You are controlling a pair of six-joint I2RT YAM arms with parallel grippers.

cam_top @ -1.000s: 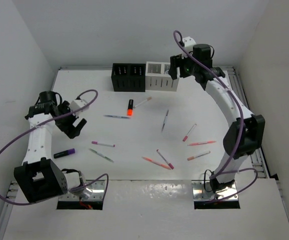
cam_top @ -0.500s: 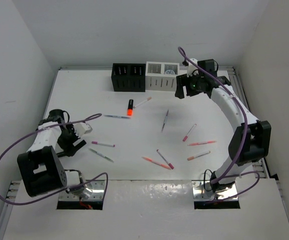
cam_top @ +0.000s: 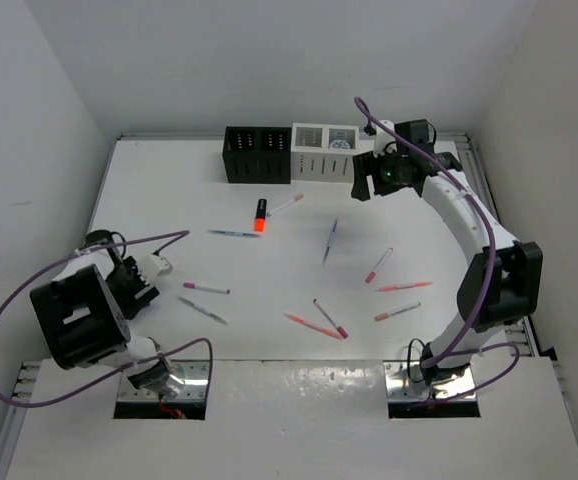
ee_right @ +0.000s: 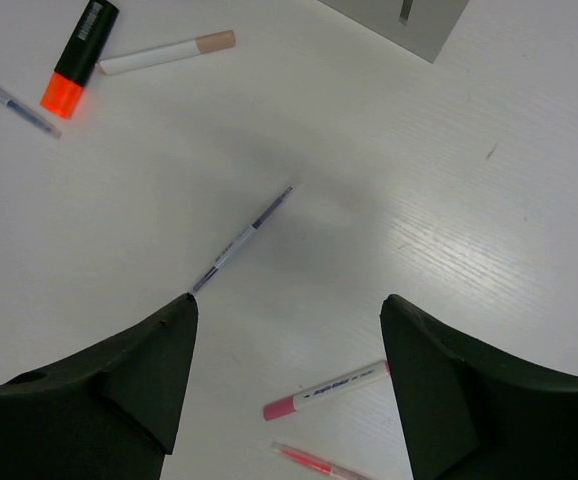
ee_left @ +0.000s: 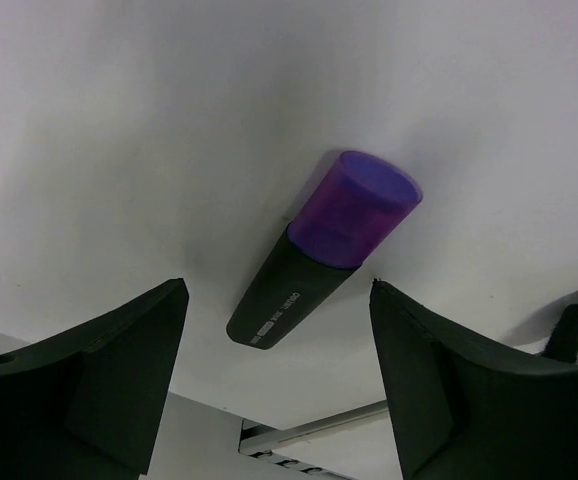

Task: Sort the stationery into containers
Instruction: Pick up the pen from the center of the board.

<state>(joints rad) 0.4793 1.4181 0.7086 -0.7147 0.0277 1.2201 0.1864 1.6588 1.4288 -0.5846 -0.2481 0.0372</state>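
Left claw (ee_left: 277, 302) spread, straddling marker (ee_left: 339, 225) mid-frame, not touching. Best pinch squarely across its black barrel, not the purple cap. Right claw (ee_right: 289, 305) spread, empty.

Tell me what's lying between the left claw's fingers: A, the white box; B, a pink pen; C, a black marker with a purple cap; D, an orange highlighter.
C: the left wrist view shows the black marker with a purple cap lying on the table inside the open left claw, with a gap to the finger on each side.
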